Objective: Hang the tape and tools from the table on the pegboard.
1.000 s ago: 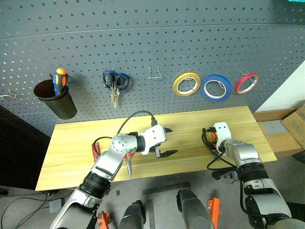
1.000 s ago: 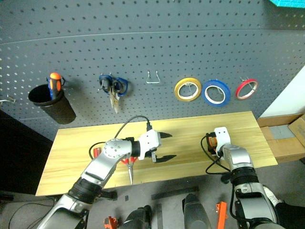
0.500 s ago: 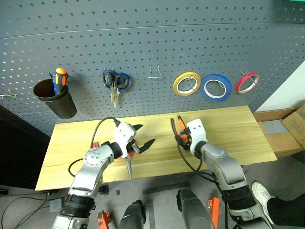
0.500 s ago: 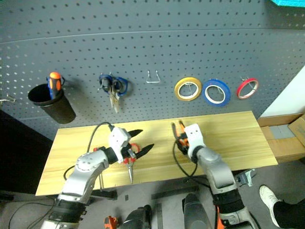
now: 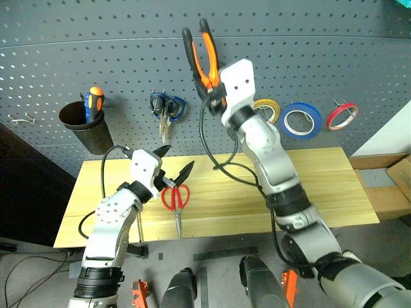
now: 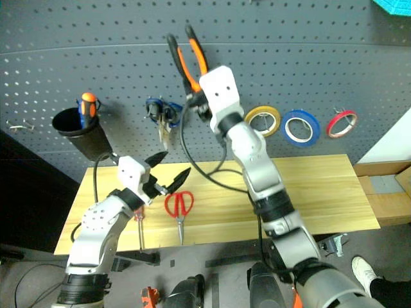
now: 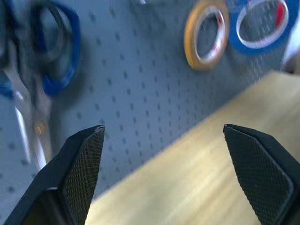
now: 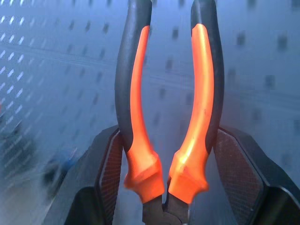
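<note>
pliers (image 5: pixel 204 54), orange-and-black handles: clamped in right gripper (image 8: pixel 166 187), handles up, raised before pegboard (image 5: pixel 308 58). red-handled scissors (image 5: pixel 176 202): flat on table (image 5: pixel 321 186), just beside left gripper (image 5: pixel 174 163); fingers spread wide, empty. red screwdriver (image 6: pixel 139 224): on table near left arm. red tape (image 5: pixel 341 115): hung on pegboard, beside blue roll (image 5: pixel 304 120).

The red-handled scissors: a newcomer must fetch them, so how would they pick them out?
Find the wooden table below the grey pegboard. The red-handled scissors lie flat near its front edge, blades toward the robot. The blue-handled scissors hang on the pegboard instead.
</note>
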